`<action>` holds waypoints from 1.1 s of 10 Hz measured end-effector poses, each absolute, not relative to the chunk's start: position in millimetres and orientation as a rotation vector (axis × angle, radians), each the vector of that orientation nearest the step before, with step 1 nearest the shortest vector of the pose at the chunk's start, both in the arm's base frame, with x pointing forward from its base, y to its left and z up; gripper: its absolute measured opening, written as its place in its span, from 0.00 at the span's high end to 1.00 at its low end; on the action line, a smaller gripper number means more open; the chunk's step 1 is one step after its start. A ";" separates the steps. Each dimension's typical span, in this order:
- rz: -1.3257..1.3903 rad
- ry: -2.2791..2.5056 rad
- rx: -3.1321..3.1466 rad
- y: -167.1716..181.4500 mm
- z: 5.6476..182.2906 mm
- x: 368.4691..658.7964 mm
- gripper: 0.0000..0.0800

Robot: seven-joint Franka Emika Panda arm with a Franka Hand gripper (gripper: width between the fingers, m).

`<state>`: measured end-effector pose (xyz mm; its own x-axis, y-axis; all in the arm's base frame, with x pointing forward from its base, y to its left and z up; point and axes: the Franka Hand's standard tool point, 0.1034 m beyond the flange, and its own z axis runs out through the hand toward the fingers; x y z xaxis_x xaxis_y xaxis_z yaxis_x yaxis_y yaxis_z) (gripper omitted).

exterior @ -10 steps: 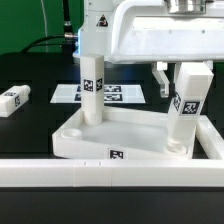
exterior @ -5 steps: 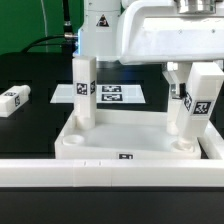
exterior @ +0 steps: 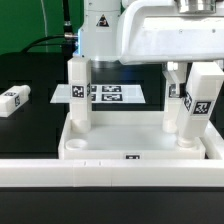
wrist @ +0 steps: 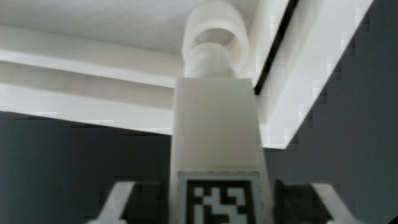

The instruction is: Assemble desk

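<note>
The desk's white rimmed tabletop (exterior: 125, 140) lies underside up against the long white bar. One white leg (exterior: 78, 95) stands upright in its corner on the exterior view's left. My gripper (exterior: 192, 88) is shut on a second tagged leg (exterior: 195, 112), which leans slightly, its lower end at the corner socket on the exterior view's right. In the wrist view this leg (wrist: 219, 120) runs from between my fingers (wrist: 128, 200) to a round socket (wrist: 214, 45), and my gripper (wrist: 222, 205) clamps its tagged end. A third leg (exterior: 12, 100) lies loose on the black table at the exterior view's left.
The long white bar (exterior: 100, 172) spans the foreground in front of the tabletop. The marker board (exterior: 112, 93) lies flat behind the tabletop. My white arm body (exterior: 150, 30) hangs over the back of the scene.
The tabletop has swung round to lie square against the bar, carrying the standing leg toward the exterior view's left. My gripper and the held leg have shifted slightly right.
</note>
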<state>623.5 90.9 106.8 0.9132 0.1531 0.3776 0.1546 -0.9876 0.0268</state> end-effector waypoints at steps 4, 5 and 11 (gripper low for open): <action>-0.603 -0.247 -3.069 91.0 106.7 623.3 0.64; -0.570 -0.248 -3.072 92.0 105.1 621.7 0.64; -0.571 -0.248 -3.072 91.7 104.5 621.5 0.64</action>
<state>621.5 91.7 104.5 0.9210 0.1540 0.3579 0.1565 -0.9874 0.0221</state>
